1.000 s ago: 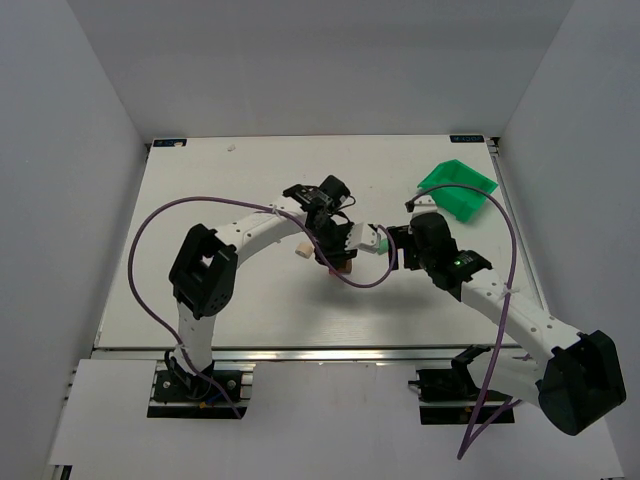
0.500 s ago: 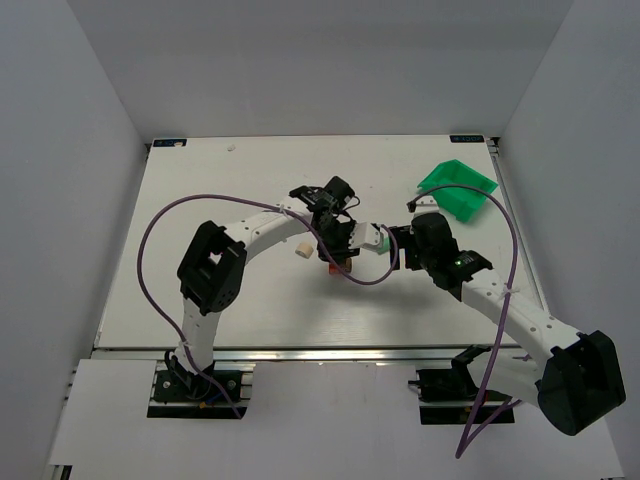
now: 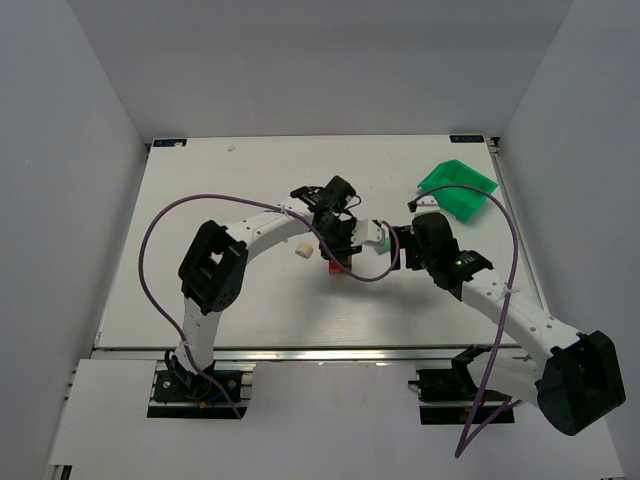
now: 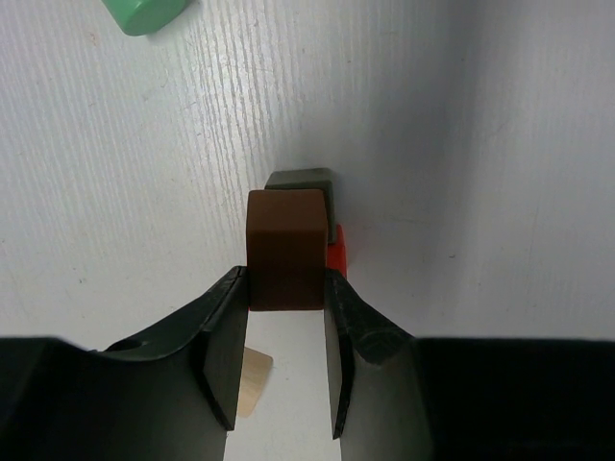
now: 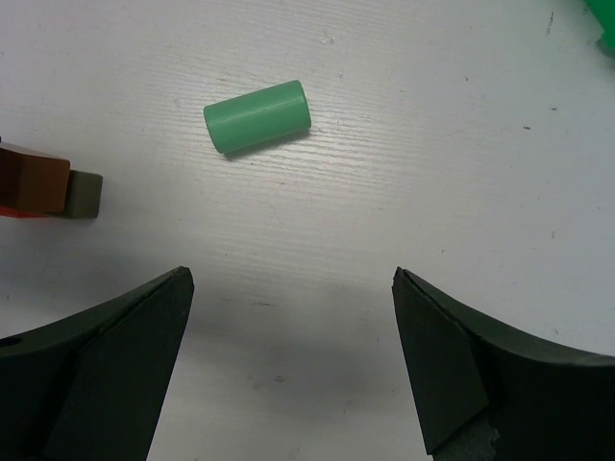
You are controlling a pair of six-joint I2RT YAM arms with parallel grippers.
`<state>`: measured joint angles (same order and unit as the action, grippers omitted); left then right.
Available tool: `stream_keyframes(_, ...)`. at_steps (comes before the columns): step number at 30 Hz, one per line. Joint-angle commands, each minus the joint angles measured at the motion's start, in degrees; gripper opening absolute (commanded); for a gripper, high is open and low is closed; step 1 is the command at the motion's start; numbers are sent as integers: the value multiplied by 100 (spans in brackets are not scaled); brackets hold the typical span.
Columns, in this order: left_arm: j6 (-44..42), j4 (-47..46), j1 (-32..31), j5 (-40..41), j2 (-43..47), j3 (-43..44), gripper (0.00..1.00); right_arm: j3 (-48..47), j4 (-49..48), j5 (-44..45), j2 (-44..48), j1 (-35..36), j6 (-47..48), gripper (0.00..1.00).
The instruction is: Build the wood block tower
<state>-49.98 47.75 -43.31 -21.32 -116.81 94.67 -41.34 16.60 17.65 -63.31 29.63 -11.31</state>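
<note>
One white tabletop (image 3: 200, 180) sits inside plain grey walls (image 3: 60, 200). On the left, the left arm (image 3: 212, 268) bends in to the middle. A cream block (image 3: 300, 251) lies alone beside it. Next comes the wood block tower (image 3: 337, 263), mid-table. The left jaws pinch a dark brown block (image 4: 285, 248) over a red block (image 4: 335, 254), with a grey-brown block (image 4: 306, 180) just beside. From above, the arm hides most of the tower. A pale green roll (image 5: 258, 117) lies to the right. The right arm (image 3: 500, 300) has its jaws wide apart, holding nothing. A green bin (image 3: 458, 188) sits far right. Count: two arms, three tower blocks, one cream block, one roll, one bin.
</note>
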Motion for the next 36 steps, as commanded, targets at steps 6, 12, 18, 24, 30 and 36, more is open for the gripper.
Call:
stream_keyframes(6,251,-64,-46,75,185,201,0,47,-175,-86,64,-36,50,89)
stream_keyframes(12,392,-2,-81,49,247,192,0,47,-183,-130,47,-36,41,90)
stream_keyframes(18,506,-64,-125,93,247,174,1,56,-192,-174,29,-45,41,89)
stream_keyframes(24,603,-125,-143,172,308,87,1,74,-210,-218,47,-45,41,89)
stream_keyframes(30,673,-195,-160,322,405,7,1,91,-219,-227,47,-45,41,89)
stream_keyframes(36,717,-275,-160,322,493,-81,2,91,-227,-227,12,-54,41,89)
